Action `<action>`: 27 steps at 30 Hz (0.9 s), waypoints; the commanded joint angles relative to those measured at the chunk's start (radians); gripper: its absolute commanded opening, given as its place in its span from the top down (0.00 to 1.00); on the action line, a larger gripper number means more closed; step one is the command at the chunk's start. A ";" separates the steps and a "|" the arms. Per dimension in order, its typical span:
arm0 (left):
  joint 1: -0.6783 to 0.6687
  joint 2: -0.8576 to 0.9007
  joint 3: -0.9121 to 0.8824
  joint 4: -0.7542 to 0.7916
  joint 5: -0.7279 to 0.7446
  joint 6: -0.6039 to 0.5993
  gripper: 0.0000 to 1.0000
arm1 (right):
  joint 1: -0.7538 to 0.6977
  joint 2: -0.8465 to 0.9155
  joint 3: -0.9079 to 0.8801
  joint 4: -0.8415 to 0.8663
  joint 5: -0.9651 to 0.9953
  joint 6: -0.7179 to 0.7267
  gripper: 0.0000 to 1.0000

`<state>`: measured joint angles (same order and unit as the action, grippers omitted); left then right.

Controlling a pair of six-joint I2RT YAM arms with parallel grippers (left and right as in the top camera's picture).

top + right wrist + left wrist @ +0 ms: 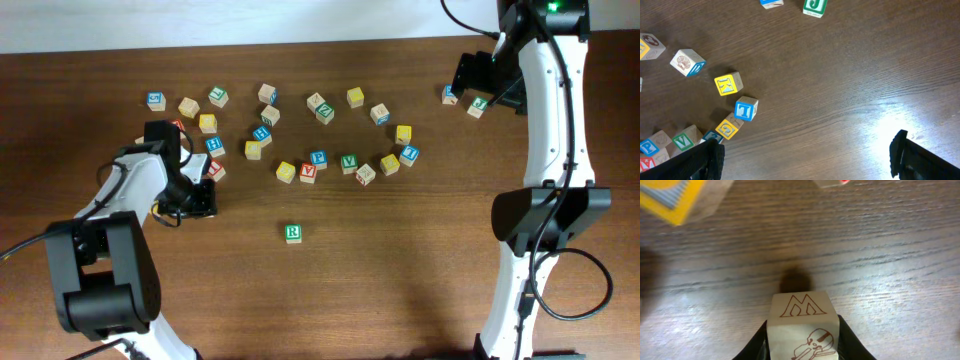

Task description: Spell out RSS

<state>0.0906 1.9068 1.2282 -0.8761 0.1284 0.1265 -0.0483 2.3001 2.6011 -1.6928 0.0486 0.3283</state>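
Currently the left fingers [759, 349] are seen pressed against both sides of a pale wooden M cube [800, 322] (brown outlined M on the top face, a violin drawing on the near face), so that cube is gripped. Whether it is lifted off the table [880, 255] cannot be told. A blurred yellow cube [672, 200] is caught in the top left corner of the left wrist view.

From overhead, the left fingers are placed at the left side of the table, just beside the left end of the scattered cube cluster [318, 158]. The gripped cube is hidden under them.

The right fingers [912, 155] are spread wide with nothing between them. They are held over the far right of the table, near a green J cube [814, 6]. A blue T cube [746, 109] and a green V cube [682, 141] are also caught in the right wrist view.

The R cube [292, 233] (green face, white R up) is set alone on the table on the near side of the cluster, well apart from both sets of fingers. Several yellow-faced cubes [355, 96] are scattered through the cluster, but an S cannot be read on any of them.
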 commanded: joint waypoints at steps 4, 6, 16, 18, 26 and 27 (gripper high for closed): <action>-0.194 0.009 0.039 -0.016 -0.435 -0.161 0.81 | -0.005 -0.012 0.000 -0.002 0.008 -0.007 0.02; -0.267 0.012 0.021 -0.007 -0.653 -0.270 0.81 | -0.005 -0.012 0.000 -0.002 0.008 -0.007 0.02; -0.366 0.157 0.011 -0.021 -0.802 -0.403 0.78 | -0.005 -0.012 0.000 -0.002 0.008 -0.007 0.02; -0.366 0.188 0.011 -0.026 -0.801 -0.402 0.71 | -0.005 -0.012 0.000 -0.002 0.008 -0.007 0.02; -0.424 0.191 0.011 -0.034 -0.732 -0.402 0.69 | -0.005 -0.012 0.000 -0.002 0.008 -0.007 0.02; -0.424 0.191 0.011 -0.034 -0.727 -0.402 0.73 | -0.005 -0.012 0.000 -0.002 0.008 -0.007 0.02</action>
<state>-0.3161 2.0521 1.2552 -0.9192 -0.7261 -0.2646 -0.0483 2.3001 2.6011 -1.6924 0.0486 0.3283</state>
